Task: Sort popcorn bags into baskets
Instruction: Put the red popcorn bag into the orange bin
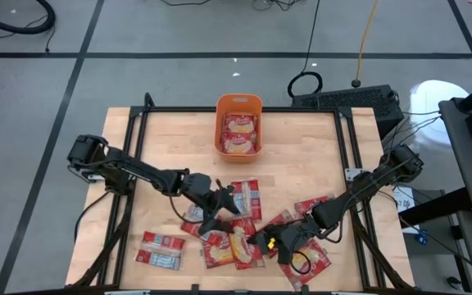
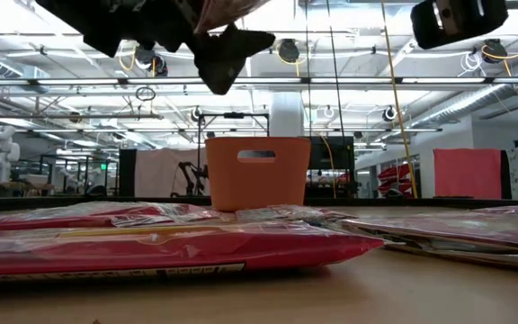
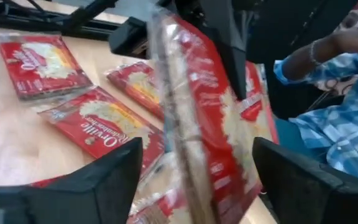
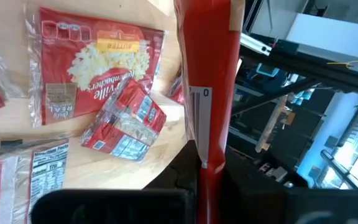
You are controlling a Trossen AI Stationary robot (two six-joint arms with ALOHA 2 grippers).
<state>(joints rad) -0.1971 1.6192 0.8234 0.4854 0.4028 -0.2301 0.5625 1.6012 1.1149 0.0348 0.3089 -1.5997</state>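
A light wooden table (image 1: 301,147) with a black frame stands on grey carpet (image 1: 179,82) crossed by dark lines, with cables and a black keyboard (image 1: 347,100) just past its far edge. The low view shows a large bright hall: white ceiling beams (image 2: 349,83), hanging cables, a white column (image 2: 288,115), and red panels (image 2: 468,173) at right.

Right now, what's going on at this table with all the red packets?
Two robot arms are sorting popcorn bags into an orange basket, which holds two. The right gripper is shut on one bag, edge-on, above the loose pile on the table. The left gripper hangs open beside it.
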